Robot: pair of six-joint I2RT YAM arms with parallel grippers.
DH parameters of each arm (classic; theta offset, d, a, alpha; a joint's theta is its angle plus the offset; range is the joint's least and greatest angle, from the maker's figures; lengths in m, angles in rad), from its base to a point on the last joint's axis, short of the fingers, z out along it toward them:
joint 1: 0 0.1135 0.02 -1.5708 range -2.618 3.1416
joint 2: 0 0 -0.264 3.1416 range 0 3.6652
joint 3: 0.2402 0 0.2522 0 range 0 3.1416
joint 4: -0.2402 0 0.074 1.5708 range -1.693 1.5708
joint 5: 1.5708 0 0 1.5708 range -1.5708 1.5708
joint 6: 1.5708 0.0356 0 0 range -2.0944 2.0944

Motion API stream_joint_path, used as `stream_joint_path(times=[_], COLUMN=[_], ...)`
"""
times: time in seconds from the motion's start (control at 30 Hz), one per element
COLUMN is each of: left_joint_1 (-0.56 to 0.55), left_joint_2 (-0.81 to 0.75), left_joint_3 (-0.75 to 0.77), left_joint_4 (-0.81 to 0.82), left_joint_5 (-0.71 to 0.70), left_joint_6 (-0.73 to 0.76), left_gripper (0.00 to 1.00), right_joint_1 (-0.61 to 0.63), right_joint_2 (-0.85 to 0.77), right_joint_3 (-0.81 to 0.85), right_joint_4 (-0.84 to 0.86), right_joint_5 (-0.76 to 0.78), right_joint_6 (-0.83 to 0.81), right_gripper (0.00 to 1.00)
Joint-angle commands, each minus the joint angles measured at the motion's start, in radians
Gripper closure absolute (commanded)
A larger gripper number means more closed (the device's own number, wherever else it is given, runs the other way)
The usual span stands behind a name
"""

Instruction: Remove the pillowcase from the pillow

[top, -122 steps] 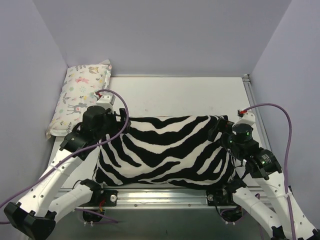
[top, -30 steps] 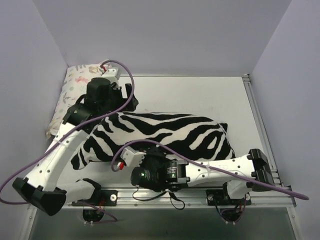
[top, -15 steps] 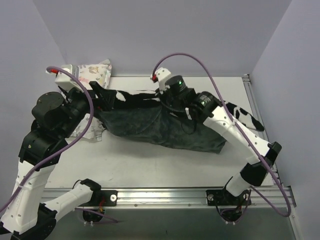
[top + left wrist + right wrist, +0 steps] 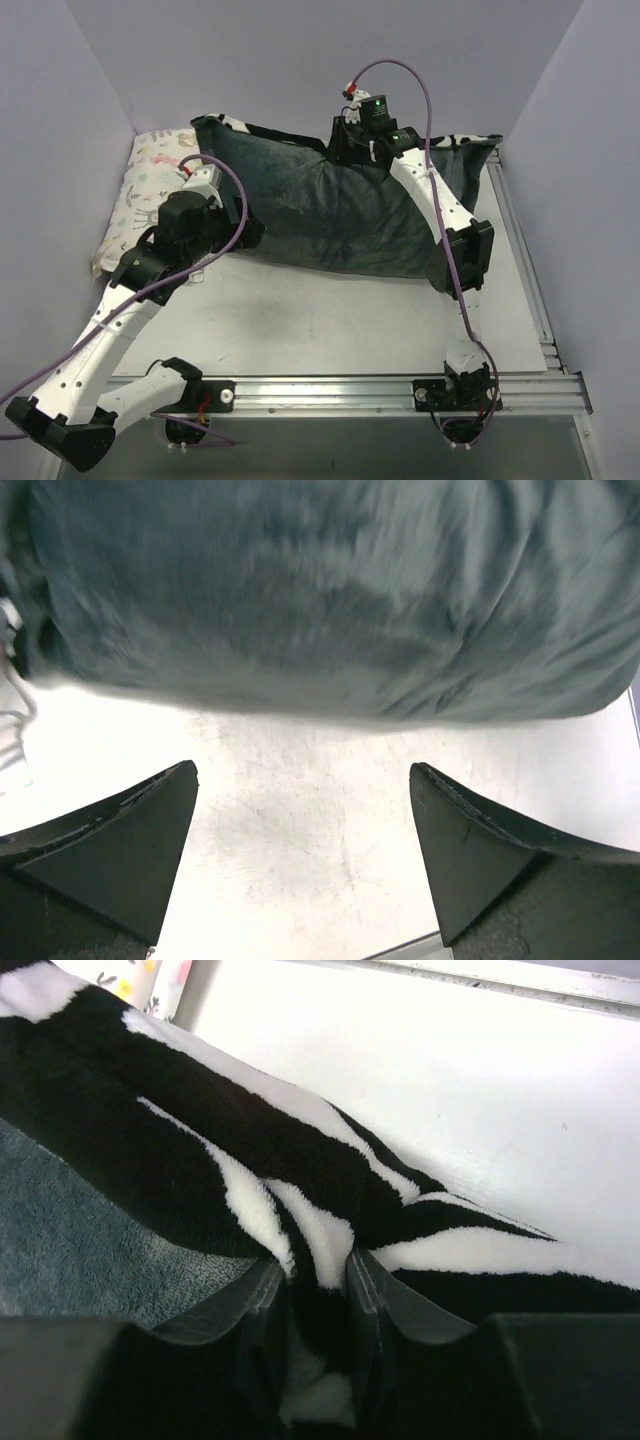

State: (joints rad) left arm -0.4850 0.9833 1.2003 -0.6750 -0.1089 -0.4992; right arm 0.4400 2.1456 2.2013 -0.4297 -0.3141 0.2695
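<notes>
Black-and-white zebra plush is bunched into a narrow fold between the fingers [image 4: 258, 1305] of the right gripper [image 4: 318, 1310], which stand close together and pinch that fold firmly. The fold belongs to the large soft pillowcase [image 4: 330, 210], dark grey-teal plush on one face and zebra-striped on the other. In the overhead view the right gripper [image 4: 346, 150] grips it at the middle of its far edge, with the right arm reaching over the fabric from the near side. Around that grip the pillowcase lies broad across the far half of the flat white table [image 4: 330, 320], its grey-teal face turned up and slivers of zebra stripe showing along the far edge and at the far right corner. It looks limp and thin, with no pillow inside. The left gripper [image 4: 300, 865] stands wide apart and holds nothing, its two dark fingers [image 4: 110, 860] over bare table surface with the grey-teal plush just ahead of them, near the fingertips but not touching. From above, the left gripper [image 4: 248, 230] sits at the left near edge of the pillowcase. Beyond the left arm, a small white pillow printed with pastel animals [image 4: 150, 185] lies along the left wall, its far end touching the pillowcase's left corner. A long aluminium rail [image 4: 330, 392] runs along the near edge of the table.
</notes>
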Motion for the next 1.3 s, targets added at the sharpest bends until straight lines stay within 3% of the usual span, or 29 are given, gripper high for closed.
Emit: stream_joint_path(times=[0.0,0.23,0.57,0.73,0.93,1.07,1.13,1.27], left_joint_1=[-0.013,-0.104,-0.208,-0.262,-0.378,-0.45,-0.474,-0.536], left_joint_2=[0.032,0.124,0.218,0.276,0.383,0.436,0.472,0.543], left_joint_3=[-0.027,0.005,0.012,0.019,0.105,0.145,0.18,0.249], left_joint_4=[0.115,0.164,0.218,0.265,0.299,0.334,0.344,0.353], left_joint_5=[0.052,0.009,-0.037,-0.022,-0.032,-0.058,-0.072,-0.129], left_joint_6=[-0.048,-0.056,-0.065,-0.056,-0.003,0.028,0.043,0.068], left_gripper=[0.04,0.04,0.05,0.04,0.04,0.03,0.04,0.03], right_joint_1=[0.002,-0.006,0.025,0.029,-0.026,-0.064,-0.098,-0.2], right_joint_2=[0.071,0.122,0.085,-0.012,-0.157,-0.289,-0.393,-0.608], right_joint_3=[0.066,-0.038,-0.19,-0.213,-0.173,-0.184,-0.244,-0.458], right_joint_4=[-0.046,-0.046,-0.04,-0.04,-0.041,-0.046,-0.052,-0.05], right_joint_5=[-0.114,-0.063,-0.062,-0.085,0.027,0.147,0.233,0.257], right_joint_6=[0.111,0.148,0.097,0.091,0.144,0.174,0.2,0.279], right_gripper=[0.71,0.45,0.36,0.3,0.11,0.06,0.05,0.05])
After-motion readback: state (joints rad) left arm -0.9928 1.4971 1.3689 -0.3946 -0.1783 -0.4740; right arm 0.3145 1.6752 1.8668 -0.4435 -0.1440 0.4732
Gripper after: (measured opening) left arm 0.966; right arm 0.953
